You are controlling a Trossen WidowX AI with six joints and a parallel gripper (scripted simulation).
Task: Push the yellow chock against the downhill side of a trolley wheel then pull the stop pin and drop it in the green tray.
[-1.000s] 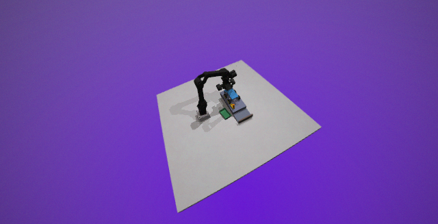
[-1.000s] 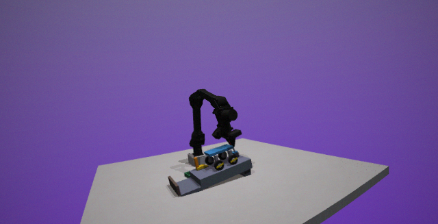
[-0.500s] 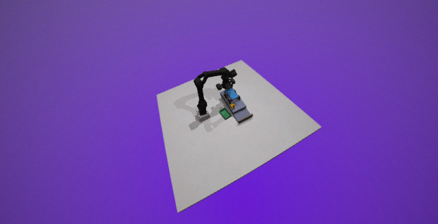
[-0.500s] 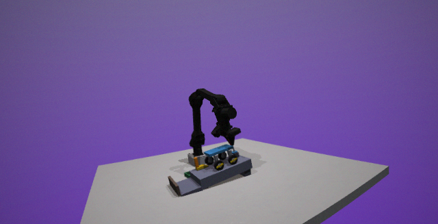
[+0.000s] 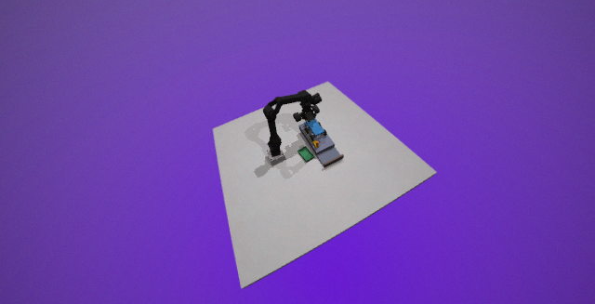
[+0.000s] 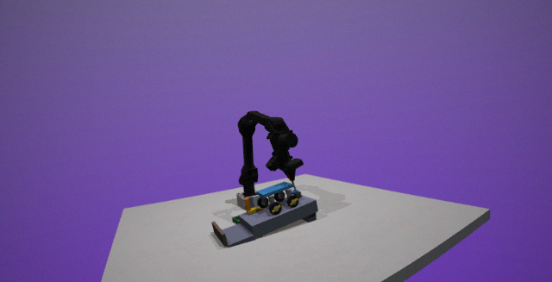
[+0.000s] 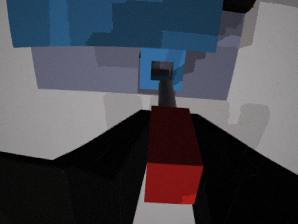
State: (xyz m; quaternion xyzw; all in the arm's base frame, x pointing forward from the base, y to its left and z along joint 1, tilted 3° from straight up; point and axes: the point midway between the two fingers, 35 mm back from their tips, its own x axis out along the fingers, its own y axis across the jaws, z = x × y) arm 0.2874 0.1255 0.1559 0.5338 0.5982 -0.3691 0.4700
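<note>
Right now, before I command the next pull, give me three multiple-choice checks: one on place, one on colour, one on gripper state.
1. Where is the yellow chock with orange handle?
A. in the tray
B. on the grey ramp, at the blue-decked trolley's low end
C. in the gripper

2. The flat tray beside the ramp is:
A. green
B. red
C. white

3. The black parallel-jaw gripper is:
A. open
B. shut empty
C. shut on the red-headed stop pin

Key: B, exterior view shows it there; A, top view; C, wrist view shows the head between the fingers.
</note>
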